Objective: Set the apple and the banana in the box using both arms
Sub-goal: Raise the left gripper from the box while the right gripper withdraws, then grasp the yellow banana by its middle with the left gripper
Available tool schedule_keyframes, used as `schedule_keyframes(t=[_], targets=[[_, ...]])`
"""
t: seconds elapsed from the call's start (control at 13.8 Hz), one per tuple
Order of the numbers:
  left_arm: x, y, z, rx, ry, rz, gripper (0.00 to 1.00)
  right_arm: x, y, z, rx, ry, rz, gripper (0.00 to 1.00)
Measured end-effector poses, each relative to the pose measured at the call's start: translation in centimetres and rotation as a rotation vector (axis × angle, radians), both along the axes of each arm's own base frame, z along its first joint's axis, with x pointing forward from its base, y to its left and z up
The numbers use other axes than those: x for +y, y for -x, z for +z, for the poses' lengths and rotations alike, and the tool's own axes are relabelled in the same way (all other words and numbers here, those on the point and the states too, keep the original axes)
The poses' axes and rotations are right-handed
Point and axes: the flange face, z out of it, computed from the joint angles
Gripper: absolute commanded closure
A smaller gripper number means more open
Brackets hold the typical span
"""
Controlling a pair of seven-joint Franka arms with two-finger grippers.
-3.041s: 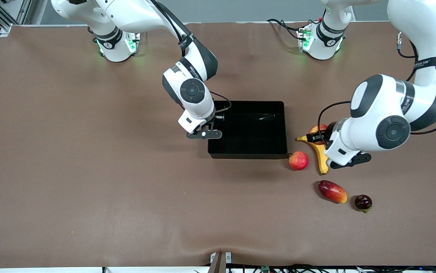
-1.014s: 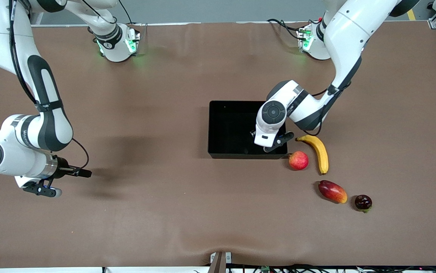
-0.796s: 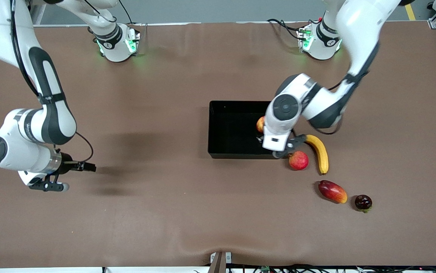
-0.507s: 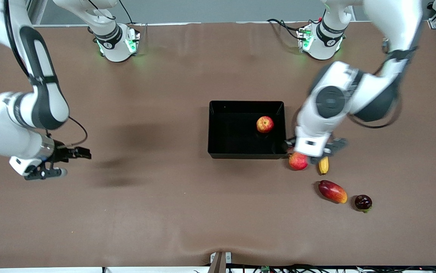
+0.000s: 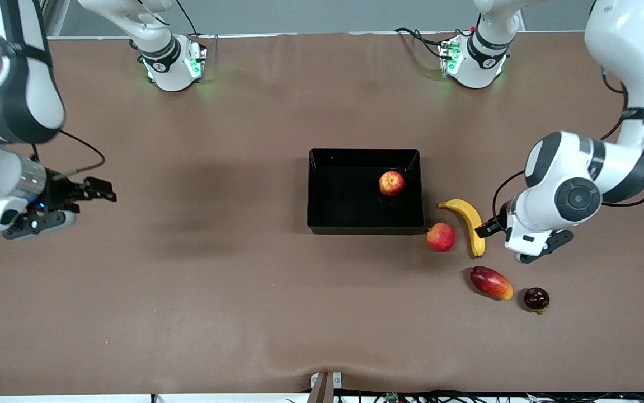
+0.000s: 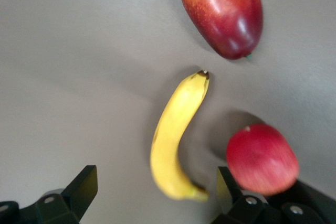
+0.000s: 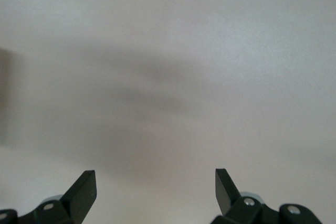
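A: Big change on the bench (image 5: 198, 291): the left arm has swung off the box (image 5: 322, 224) and out past the banana (image 5: 471, 224), and the apple (image 5: 391, 183) it carried now sits in the box, a little off the middle toward that arm's side.

B: So 1 of 2 fruits is home. And the right arm?

A: It has drifted away to its own end of the bench and is still moving. The right tool (image 5: 47, 215) is spread wide over bare cloth, gripping nothing.

B: The left tool?

A: The left tool (image 5: 517, 238) hangs just beside the banana, fingers released and empty. Its wrist view frames the banana (image 6: 176, 142) between the open fingers, so I'd judge that pickup comes next.

B: Textures, largest first?

A: The bench is a matte brown cloth, slightly rippled at the front edge. The box is a shallow black rectangle, glossy inside. The banana is smooth, curved, yellow with dark tips, lying on the cloth just beside the box. The mango (image 5: 491, 282) is oblong, red fading to orange. The pink fruit (image 5: 441, 237) is round and sits at the box's corner, close to the banana. The apple is small, red with pale patches. Smallest is a dark berry (image 5: 536, 299).

B: Any risk?

A: That pink fruit crowds the banana, so a sloppy approach could nudge it.
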Motion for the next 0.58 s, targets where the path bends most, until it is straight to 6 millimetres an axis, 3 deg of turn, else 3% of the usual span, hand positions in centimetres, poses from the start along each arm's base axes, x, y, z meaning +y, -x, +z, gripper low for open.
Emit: schedule_keyframes(t=[0.14, 0.22, 0.36, 0.51, 0.58], targets=[[0.7, 1.3, -3.9, -0.020, 0.040, 0.013, 0.02, 0.4, 0.1, 3.8, -0.005, -0.002, 0.014, 0.00], [0.8, 1.9, -5.2, -0.022, 0.053, 0.015, 0.10, 0.1, 0.2, 5.3, -0.018, 0.000, 0.013, 0.00], [0.6, 2.5, -7.0, -0.016, 0.072, 0.015, 0.32, -0.7, 1.0, 8.6, -0.061, 0.008, 0.002, 0.00], [0.4, 2.8, -8.5, 0.000, 0.084, 0.015, 0.64, -1.6, 2.8, 11.7, -0.089, 0.017, -0.026, 0.00], [0.4, 3.0, -9.0, 0.008, 0.086, 0.014, 0.71, -1.8, 3.7, 13.0, -0.092, 0.021, -0.065, 0.00]])
